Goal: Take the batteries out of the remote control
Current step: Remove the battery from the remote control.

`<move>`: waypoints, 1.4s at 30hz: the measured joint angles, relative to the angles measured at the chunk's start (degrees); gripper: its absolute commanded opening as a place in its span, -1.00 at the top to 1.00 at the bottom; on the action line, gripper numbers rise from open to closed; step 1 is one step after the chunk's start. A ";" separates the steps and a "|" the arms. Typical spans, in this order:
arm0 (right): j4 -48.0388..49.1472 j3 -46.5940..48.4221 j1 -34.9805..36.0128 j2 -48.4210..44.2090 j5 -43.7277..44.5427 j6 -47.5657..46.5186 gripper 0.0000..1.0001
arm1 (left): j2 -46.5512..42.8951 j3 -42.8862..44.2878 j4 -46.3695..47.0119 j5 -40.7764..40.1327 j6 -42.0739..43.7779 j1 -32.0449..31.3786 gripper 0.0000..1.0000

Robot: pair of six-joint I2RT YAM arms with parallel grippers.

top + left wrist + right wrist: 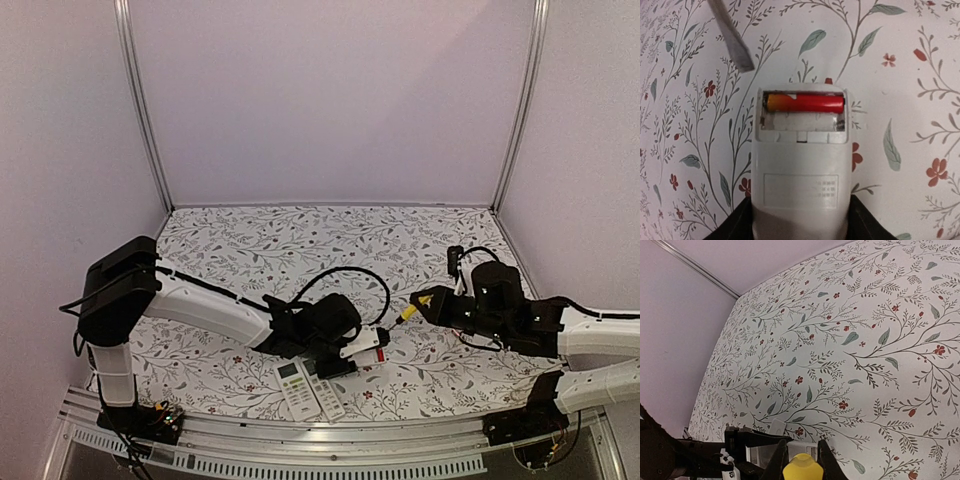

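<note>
Currently: left pincer [799, 227] pinching remote [799, 170] over tabletop [910, 60], one red-orange battery [805, 103] in its open bay; right pincer [801, 462] pinching yellow-handled screwdriver [802, 472].

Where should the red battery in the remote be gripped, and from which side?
Across its middle, from above the open compartment. The red battery lies crosswise in the far slot of the remote; the near slot is empty, leaving room for one finger. The far wall hugs it, so prying one end up first may help.

Pale lilac walls [330, 100] on three sides w/ alu corner posts [143, 110]; soft even light. Floral-print tabletop [300, 235]; metal rail [400, 438] along near edge.
</note>
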 measured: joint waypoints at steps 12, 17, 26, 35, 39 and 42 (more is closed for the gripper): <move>-9.22 5.73 8.83 7.91 8.70 -2.05 1.00 | 0.13 0.28 -0.31 0.00 0.00 0.00 0.29; -11.17 7.50 10.45 9.75 11.74 -2.05 1.00 | 0.33 0.66 -0.55 0.02 -0.02 0.00 0.29; -15.80 12.70 13.03 15.39 17.29 -2.03 1.00 | 0.52 0.98 -0.85 0.04 -0.04 0.00 0.29; -22.08 19.06 16.39 21.31 24.26 0.00 1.00 | 0.74 1.36 -1.01 0.02 -0.28 0.02 0.29; -22.97 19.69 18.36 22.40 27.52 1.60 1.00 | 0.76 1.36 -1.01 0.02 -0.31 0.00 0.30; -22.62 19.52 19.28 23.02 29.33 3.08 1.00 | 0.79 1.38 -1.03 0.07 -0.31 0.02 0.30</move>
